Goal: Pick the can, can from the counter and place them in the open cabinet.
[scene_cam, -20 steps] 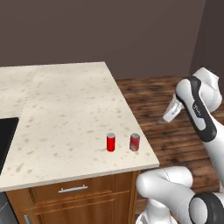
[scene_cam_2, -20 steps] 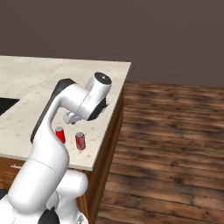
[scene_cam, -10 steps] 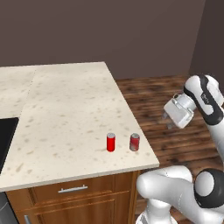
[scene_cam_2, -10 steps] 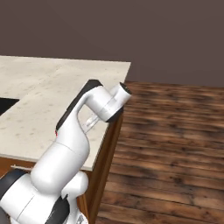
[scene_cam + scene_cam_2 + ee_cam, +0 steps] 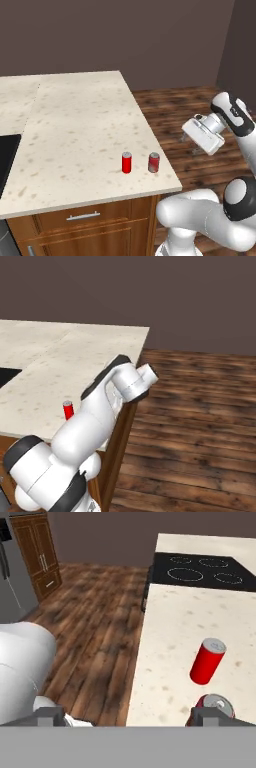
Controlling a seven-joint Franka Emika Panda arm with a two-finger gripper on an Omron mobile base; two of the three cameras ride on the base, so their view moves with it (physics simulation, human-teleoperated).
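Observation:
Two cans stand near the front right corner of the counter (image 5: 75, 115): a bright red can (image 5: 127, 162) and, to its right, a darker red can (image 5: 154, 162). My gripper (image 5: 189, 142) hangs just past the counter's right edge, over the floor, higher than the cans and apart from them. In the hand view the gripper (image 5: 132, 714) is open, its fingertips (image 5: 50, 714) wide apart with nothing between them. There the bright can (image 5: 207, 661) stands on the counter (image 5: 170, 637), and the darker can (image 5: 215, 703) sits half behind the right fingertip. The open cabinet is out of view.
A black stovetop (image 5: 200, 569) lies further along the counter beyond the cans. Wooden floor (image 5: 175, 105) runs beside the counter. A brown tall cupboard (image 5: 35, 552) and a grey appliance (image 5: 10, 567) stand far off. My arm (image 5: 105, 406) covers the counter's corner beside the bright can (image 5: 67, 410).
The hand has turned toward the counter and dropped slightly beside its right edge. The arm's elbow swung right, covering the darker can in the right base view. Both cans stayed put.

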